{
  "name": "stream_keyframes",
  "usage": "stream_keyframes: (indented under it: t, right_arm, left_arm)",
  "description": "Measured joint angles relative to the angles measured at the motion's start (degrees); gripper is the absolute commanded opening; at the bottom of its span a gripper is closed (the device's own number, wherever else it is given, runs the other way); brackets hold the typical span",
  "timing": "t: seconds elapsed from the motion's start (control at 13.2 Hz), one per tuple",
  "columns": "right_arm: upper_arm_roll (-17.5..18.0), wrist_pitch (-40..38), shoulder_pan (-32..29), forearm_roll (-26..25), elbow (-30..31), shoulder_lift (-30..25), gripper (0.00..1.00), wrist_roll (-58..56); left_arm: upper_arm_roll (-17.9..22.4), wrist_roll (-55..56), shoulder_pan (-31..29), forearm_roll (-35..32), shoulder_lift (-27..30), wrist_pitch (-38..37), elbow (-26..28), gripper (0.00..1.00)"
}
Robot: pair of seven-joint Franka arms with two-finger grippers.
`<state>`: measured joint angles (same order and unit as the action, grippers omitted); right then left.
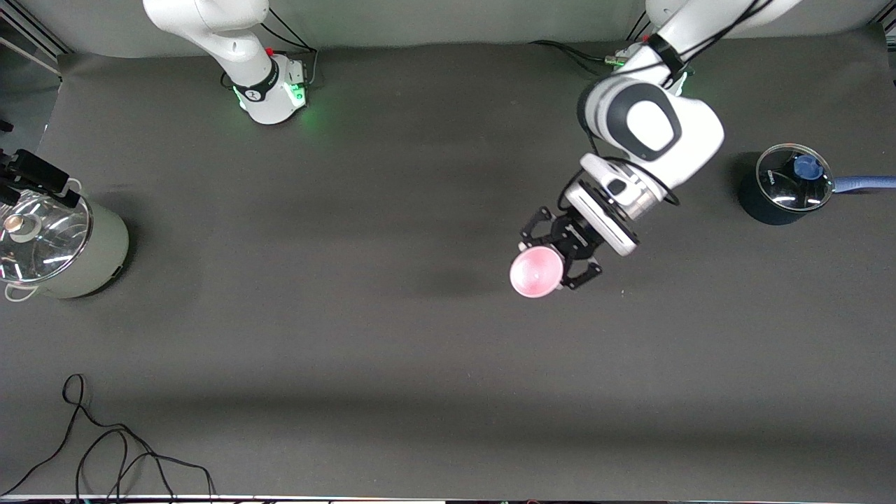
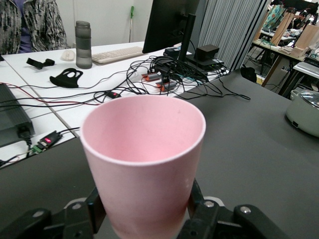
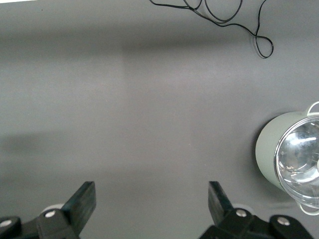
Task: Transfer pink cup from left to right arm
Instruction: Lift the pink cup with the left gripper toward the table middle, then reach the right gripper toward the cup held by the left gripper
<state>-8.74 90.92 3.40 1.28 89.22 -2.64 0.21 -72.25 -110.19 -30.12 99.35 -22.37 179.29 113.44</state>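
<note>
Handover | left gripper (image 1: pixel 553 253) clamped on small pale-pink plastic tumbler (image 1: pixel 535 273), mid-table | right gripper (image 3: pixel 152 209) fingers apart, off toward its table end | bring it to the rim, release after grip.

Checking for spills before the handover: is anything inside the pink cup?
The pink cup, held in the left gripper, looks empty; its very bottom is hidden.

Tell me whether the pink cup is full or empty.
Empty. The left wrist view looks into the pink cup held by the left gripper; only bare pink inner wall shows, though the very bottom is hidden.
</note>
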Motion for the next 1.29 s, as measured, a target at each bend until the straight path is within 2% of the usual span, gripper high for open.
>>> stream_keyframes:
  t: [0.23,0.53,0.91,1.06,1.29]
  right_arm:
    - [0.0,-0.53,0.0,0.0,0.0,0.0,1.0,0.0]
    - [-0.06,-1.29,-0.07,0.0,0.13,1.78,1.0,-0.03]
    - [0.82,-4.63,2.67,1.14,-0.17,2.66,1.0,-0.26]
    - [0.92,-4.62,5.65,6.75,-1.41,2.36,1.0,4.21]
    - [1.67,-4.62,6.9,14.92,-4.67,2.39,1.0,19.82]
  left_arm:
    - [-3.59,4.09,2.73,0.46,0.19,5.03,-0.09,0.31]
    - [-4.06,12.48,9.64,0.49,4.51,11.26,-0.77,0.31]
    - [-3.95,15.71,11.5,0.49,6.12,14.33,-1.03,0.32]
    - [-3.86,15.79,11.51,0.49,6.11,14.45,-1.29,0.32]
    - [-3.83,15.84,11.54,0.49,6.1,14.52,-1.45,0.32]
